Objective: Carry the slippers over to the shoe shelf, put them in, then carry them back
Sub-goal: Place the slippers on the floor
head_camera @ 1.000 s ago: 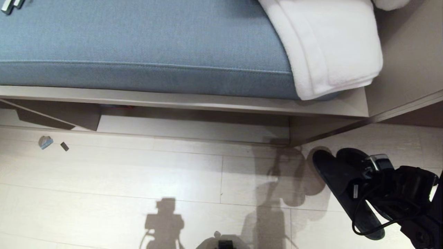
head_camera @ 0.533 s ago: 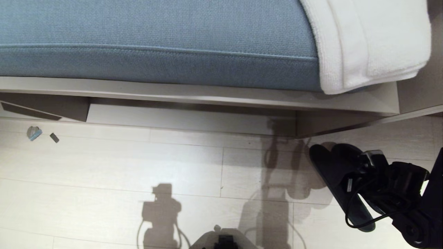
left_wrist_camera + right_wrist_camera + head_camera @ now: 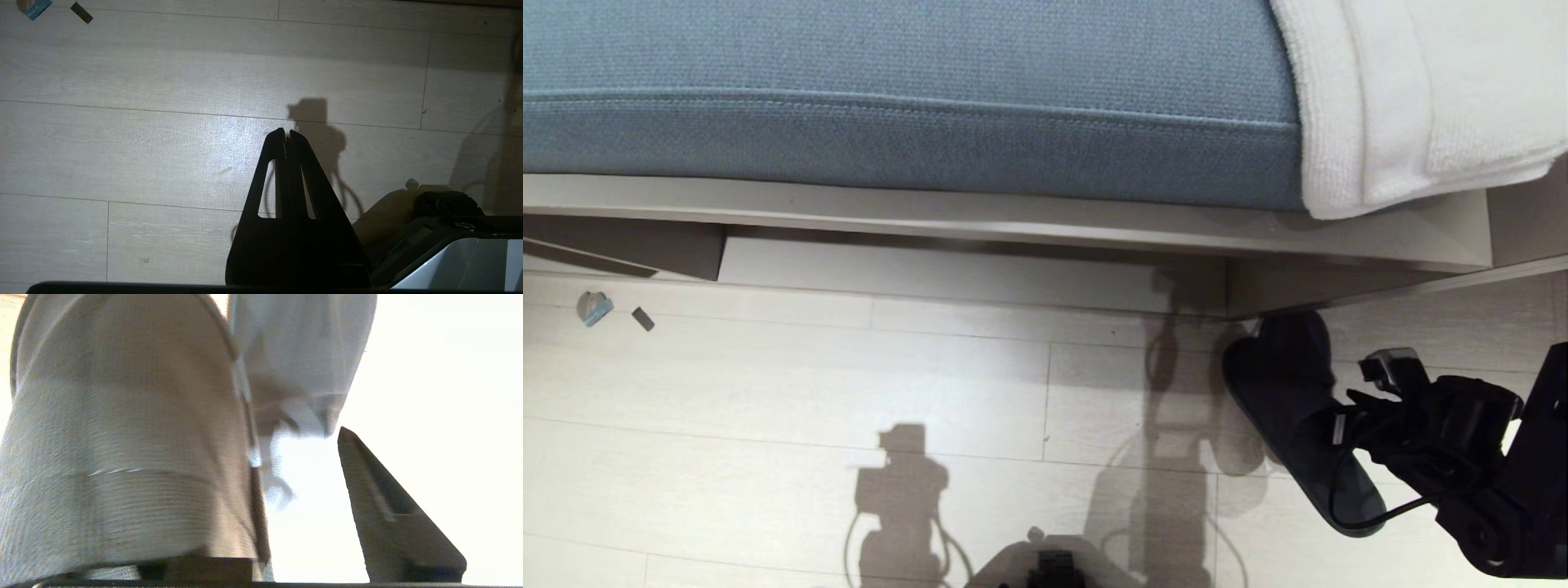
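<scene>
The step in hand looks like the setting down of the slippers [image 3: 1294, 416] on the pale floor [image 3: 849, 392], so it is best done slowly: the right gripper [image 3: 1347, 420] should let go only when both soles lie flat, and then draw back along the line of the slippers, not sideways, so that a finger does not hook the toe band and drag the pair out of order. The slippers lie as a dark pair side by side at the right of the head view, with one end just beside the corner of the taupe bench frame [image 3: 1225, 290] that carries the blue cushion [image 3: 890, 98] and a white towel [image 3: 1421, 90], and the other end pointing toward the robot. Whether this low opening under the bench is the shoe shelf I cannot tell. In the right wrist view the fingers stand apart: one dark finger [image 3: 388, 506] is free on one side with bright floor between it and the slippers [image 3: 122, 437], and the other finger is hidden under the near slipper. So the jaws are partly spread and I judge that they no longer press the pair, though the slipper may rest against the hidden finger. The left gripper [image 3: 286, 134] hangs over bare floor, its two fingers pressed together and holding nothing.
</scene>
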